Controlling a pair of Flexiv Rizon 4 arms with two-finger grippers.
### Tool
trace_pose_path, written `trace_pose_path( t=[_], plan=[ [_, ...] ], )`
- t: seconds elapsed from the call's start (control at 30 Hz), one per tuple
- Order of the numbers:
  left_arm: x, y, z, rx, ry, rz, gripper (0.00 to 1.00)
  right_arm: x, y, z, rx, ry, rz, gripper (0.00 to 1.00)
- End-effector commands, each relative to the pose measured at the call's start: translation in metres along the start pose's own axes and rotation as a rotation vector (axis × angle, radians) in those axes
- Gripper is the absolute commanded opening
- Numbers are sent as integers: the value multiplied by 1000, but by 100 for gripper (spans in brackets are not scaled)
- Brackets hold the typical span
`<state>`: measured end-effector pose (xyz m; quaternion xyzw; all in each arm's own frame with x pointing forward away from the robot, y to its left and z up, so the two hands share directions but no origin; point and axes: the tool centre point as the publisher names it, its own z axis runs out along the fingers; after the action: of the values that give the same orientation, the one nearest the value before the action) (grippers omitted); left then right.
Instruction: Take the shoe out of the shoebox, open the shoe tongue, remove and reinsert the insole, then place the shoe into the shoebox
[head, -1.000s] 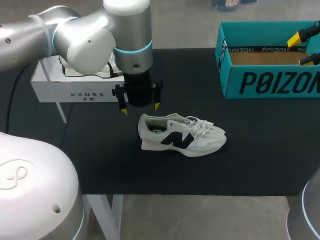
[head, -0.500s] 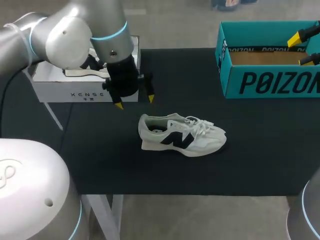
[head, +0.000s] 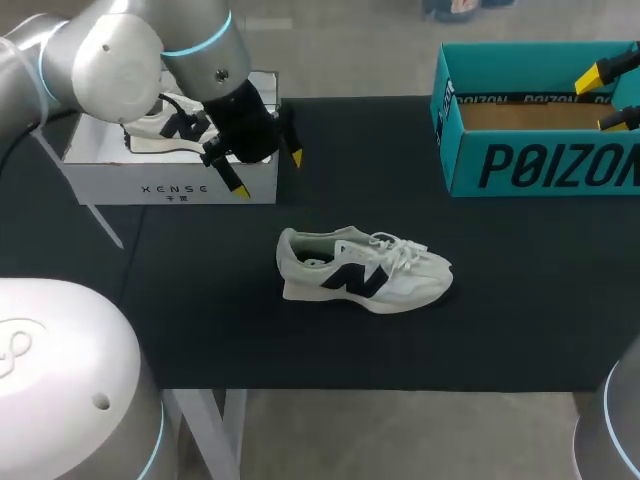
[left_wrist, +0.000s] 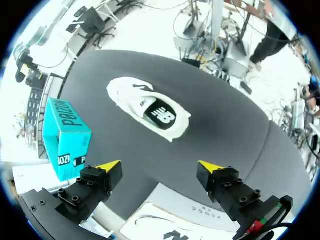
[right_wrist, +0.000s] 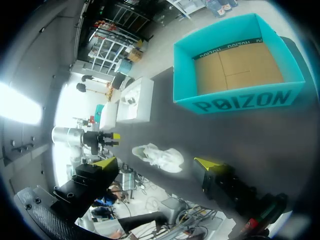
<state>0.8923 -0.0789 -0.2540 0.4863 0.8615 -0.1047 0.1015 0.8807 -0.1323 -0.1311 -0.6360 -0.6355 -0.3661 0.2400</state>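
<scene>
A white sneaker with a dark side logo lies on its sole in the middle of the black table, toe to the right. It also shows ahead of my left gripper as the sneaker. My left gripper hangs open and empty, tilted, at the near right corner of a white box, up-left of the shoe. The teal shoebox stands open at the far right with bare cardboard inside. My right gripper is open over the box, holding nothing. From it the shoebox and sneaker show below.
In the white box lies another white sneaker with a dark mark. The table's front edge runs close below the shoe. Bare black tabletop lies between shoe and shoebox.
My left gripper has moved from just above the shoe's heel back and to the left, toward the white box, tilting as it went. The shoe and right arm have not moved.
</scene>
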Motion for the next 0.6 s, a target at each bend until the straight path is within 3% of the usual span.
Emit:
trace_pose_path(
  t=[0.03, 0.23, 0.4, 0.6],
  plan=[
    [8, -5, 1, -51, -234, -684, 100, 0, 0, 0, 0, -2, 0, 100],
    [8, -5, 1, -51, -234, -684, 100, 0, 0, 0, 0, -2, 0, 100],
    [24, -13, 9, 132, -391, -881, 100, 0, 0, 0, 0, -2, 0, 100],
    [55, -24, 25, 400, -393, -973, 100, 0, 0, 0, 0, -2, 0, 100]
  ],
)
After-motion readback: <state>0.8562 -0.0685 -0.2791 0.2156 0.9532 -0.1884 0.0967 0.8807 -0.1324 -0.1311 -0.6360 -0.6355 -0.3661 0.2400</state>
